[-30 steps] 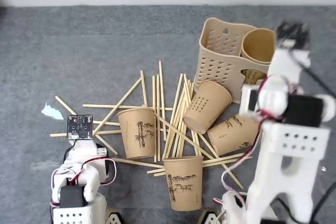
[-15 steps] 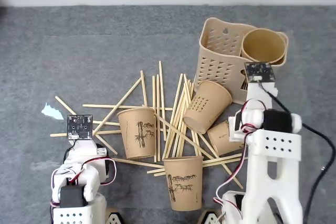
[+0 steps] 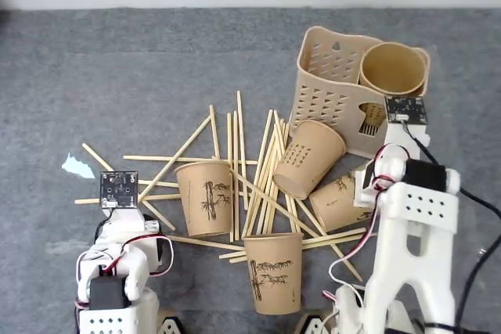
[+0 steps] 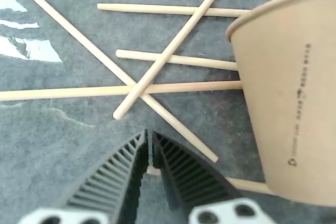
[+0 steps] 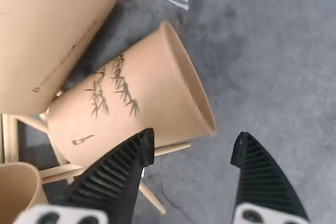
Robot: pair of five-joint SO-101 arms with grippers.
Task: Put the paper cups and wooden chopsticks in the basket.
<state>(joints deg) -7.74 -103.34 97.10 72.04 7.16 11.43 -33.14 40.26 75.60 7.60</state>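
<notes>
A tan basket (image 3: 333,84) stands at the back right with one paper cup (image 3: 391,68) inside it. Three more cups (image 3: 205,197) (image 3: 275,270) (image 3: 308,158) lie among scattered wooden chopsticks (image 3: 235,154). A further cup (image 3: 338,201) (image 5: 131,98) lies on its side by the right arm (image 3: 407,209). My right gripper (image 5: 194,142) is open, just above that cup's rim. My left gripper (image 4: 148,136) is shut over crossed chopsticks (image 4: 157,72), beside a cup (image 4: 294,93).
A scrap of pale tape (image 3: 77,167) (image 4: 26,48) sticks to the grey mat at the left. The left arm's base (image 3: 117,271) sits at the front left. Bare mat (image 3: 141,76) stretches across the back left.
The right arm has drawn back from above the basket toward the front and come down over the cup lying beside it. The left arm has kept still.
</notes>
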